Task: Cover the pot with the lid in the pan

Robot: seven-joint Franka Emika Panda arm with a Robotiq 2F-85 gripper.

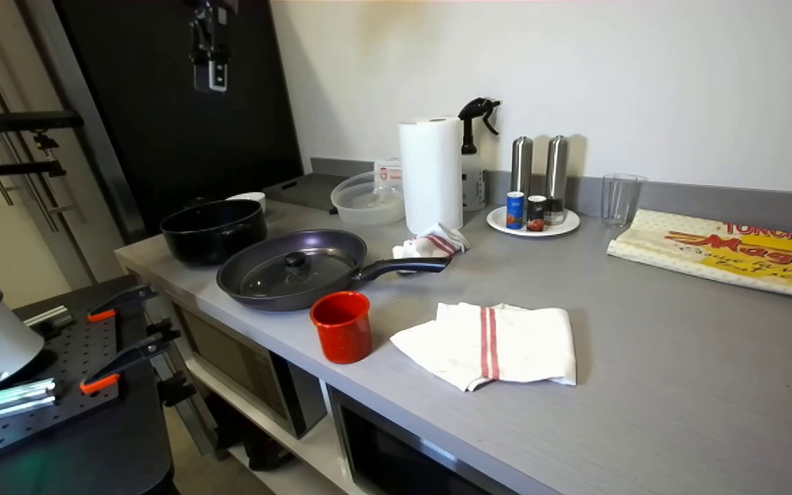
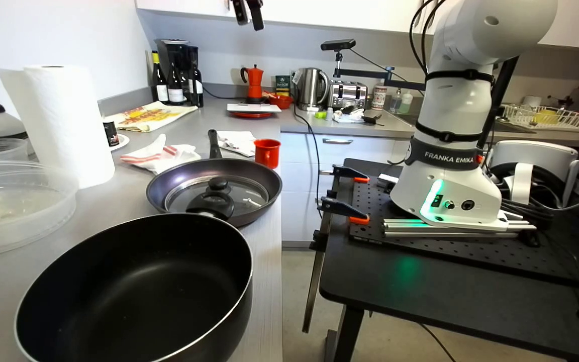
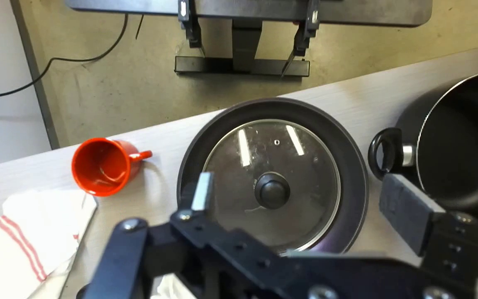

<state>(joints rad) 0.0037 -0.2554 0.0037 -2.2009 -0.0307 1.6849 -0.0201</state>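
The black pot (image 1: 212, 237) stands uncovered on the counter beside the pan; its empty inside shows in an exterior view (image 2: 138, 301) and at the right of the wrist view (image 3: 467, 141). The wide frying pan (image 1: 348, 247) also shows in an exterior view (image 2: 252, 218) and the wrist view (image 3: 352, 166). The glass lid (image 3: 239, 216) lies flat in the pan, black knob up, also visible in both exterior views (image 1: 276, 278) (image 2: 244, 193). My gripper (image 3: 303, 202) is open and empty, high above the pan, in both exterior views (image 1: 212, 77) (image 2: 249, 17); its fingers straddle the knob in the wrist view.
A red cup (image 1: 343, 328) stands near the pan at the counter's front edge. A folded towel (image 1: 499, 344) and a crumpled cloth (image 1: 430, 242) lie near the pan handle. A paper towel roll (image 1: 432, 175) and plastic bowl (image 1: 368, 203) stand behind.
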